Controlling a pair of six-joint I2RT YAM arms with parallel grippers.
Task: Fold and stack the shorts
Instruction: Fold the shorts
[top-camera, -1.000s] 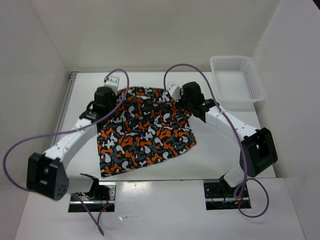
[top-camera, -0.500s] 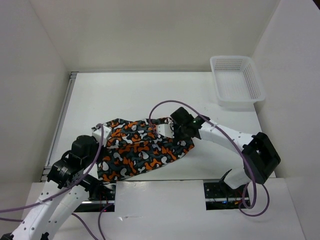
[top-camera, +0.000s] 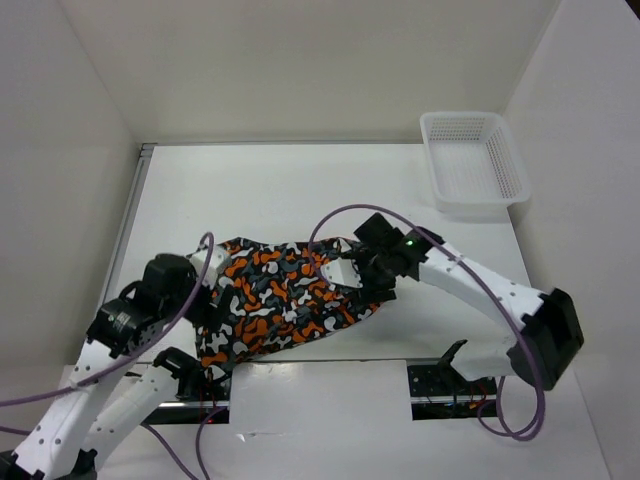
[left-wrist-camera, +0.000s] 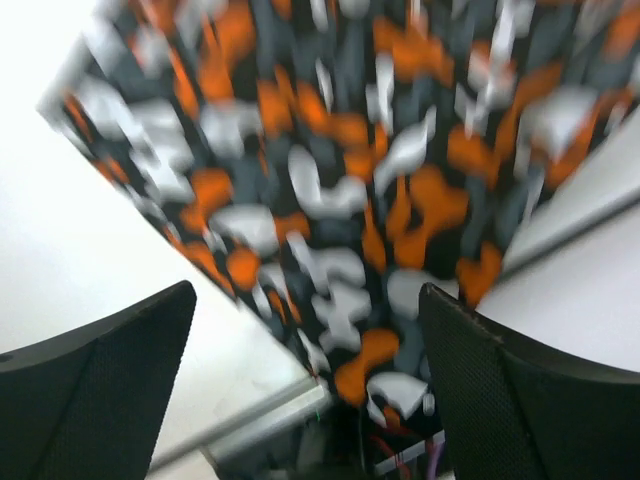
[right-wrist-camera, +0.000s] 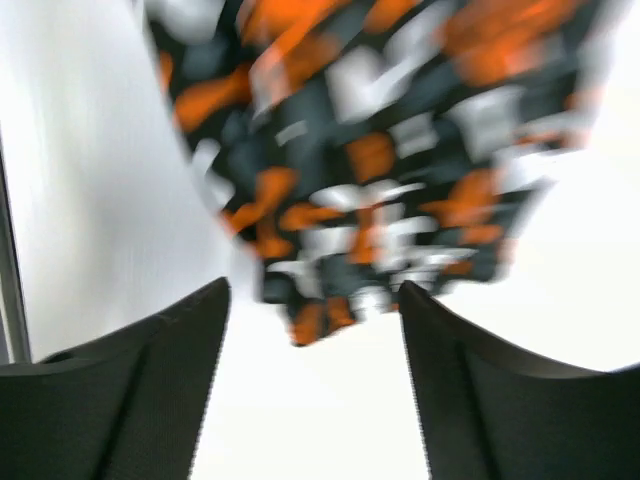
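Observation:
The camouflage-print shorts (top-camera: 285, 300) lie folded over near the table's front edge, between my two arms. Above their left end hovers my left gripper (top-camera: 205, 290), open; in the left wrist view the shorts (left-wrist-camera: 340, 170) lie beyond the black fingers (left-wrist-camera: 520, 400), with nothing between them. At the shorts' right end my right gripper (top-camera: 352, 275) is open too. In the right wrist view the shorts (right-wrist-camera: 380, 150) lie beyond the spread fingers (right-wrist-camera: 130, 390), which hold nothing.
A white mesh basket (top-camera: 474, 160) stands at the back right corner. The table's metal front rail (left-wrist-camera: 270, 430) runs just under the shorts' near corner. White walls close in the table on the left, back and right.
Both grippers carried the shorts' far edge toward the front, folding the cloth over, and have now opened and let it go. The left arm swung back toward the front left.

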